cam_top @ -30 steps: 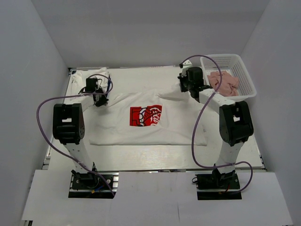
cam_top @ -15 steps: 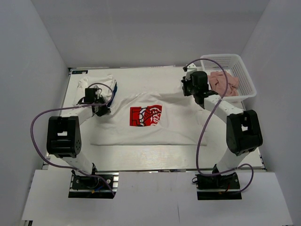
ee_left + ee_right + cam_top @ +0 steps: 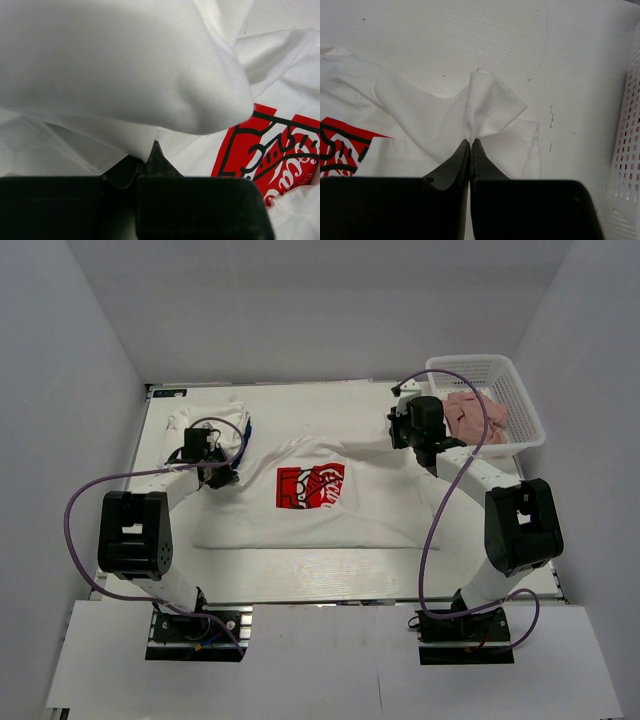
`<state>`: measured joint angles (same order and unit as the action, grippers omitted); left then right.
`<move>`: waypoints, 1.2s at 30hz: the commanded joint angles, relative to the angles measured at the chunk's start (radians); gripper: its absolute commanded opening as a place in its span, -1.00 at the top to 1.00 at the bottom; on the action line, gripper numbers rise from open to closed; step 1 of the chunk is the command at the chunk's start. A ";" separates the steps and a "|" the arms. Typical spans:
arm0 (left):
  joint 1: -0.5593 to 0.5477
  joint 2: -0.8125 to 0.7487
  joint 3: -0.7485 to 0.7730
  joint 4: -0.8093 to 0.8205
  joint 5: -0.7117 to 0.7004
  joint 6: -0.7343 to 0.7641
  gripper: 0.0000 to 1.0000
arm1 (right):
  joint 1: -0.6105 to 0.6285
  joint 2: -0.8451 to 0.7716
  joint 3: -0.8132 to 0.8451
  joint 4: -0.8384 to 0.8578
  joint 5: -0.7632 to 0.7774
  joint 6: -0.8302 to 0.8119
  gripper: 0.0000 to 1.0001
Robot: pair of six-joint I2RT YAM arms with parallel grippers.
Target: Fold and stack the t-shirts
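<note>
A white t-shirt (image 3: 330, 515) lies spread face up across the middle of the table (image 3: 330, 402), its red print (image 3: 311, 486) showing at the chest and its hem toward the right. My left gripper (image 3: 150, 157) is closed on a pinch of the shirt at its left shoulder, where loose fabric billows up over the fingers. My right gripper (image 3: 470, 145) is closed on a small peak of cloth at the far corner of the hem, lifted well off the table. A white bundle (image 3: 195, 418), probably a shirt already folded, sits in the far left corner just beyond my left gripper. A white basket (image 3: 527, 410) holding pink cloth (image 3: 475, 412) stands at the far right. I judge that I am at the start of a fold, holding both far corners. To do it well, I should raise both corners to the same height and move them together at one pace, keeping the cloth between them lightly taut so it does not sag or crease. The left side looks more bunched than the right, so it may need a gentle outward pull first. The near side should stay flat and not drag.
</note>
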<state>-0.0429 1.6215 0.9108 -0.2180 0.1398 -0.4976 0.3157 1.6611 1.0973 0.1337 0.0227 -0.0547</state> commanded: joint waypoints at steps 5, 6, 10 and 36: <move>-0.012 -0.064 0.039 -0.069 0.001 -0.004 -0.10 | 0.003 -0.041 0.004 0.035 0.006 0.007 1.00; -0.012 -0.064 0.039 -0.079 0.001 -0.004 -0.85 | 0.000 -0.040 0.009 0.029 0.008 0.012 1.00; -0.012 -0.124 0.057 -0.127 -0.023 -0.004 -1.00 | -0.001 -0.020 0.029 0.007 0.014 0.024 1.00; -0.012 -0.324 0.074 -0.360 -0.181 -0.059 -1.00 | 0.000 -0.204 -0.017 -0.157 -0.012 0.200 -0.81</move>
<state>-0.0502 1.2552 1.0016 -0.6312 -0.0219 -0.5503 0.3157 1.4578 1.0950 -0.0280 0.0261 0.1249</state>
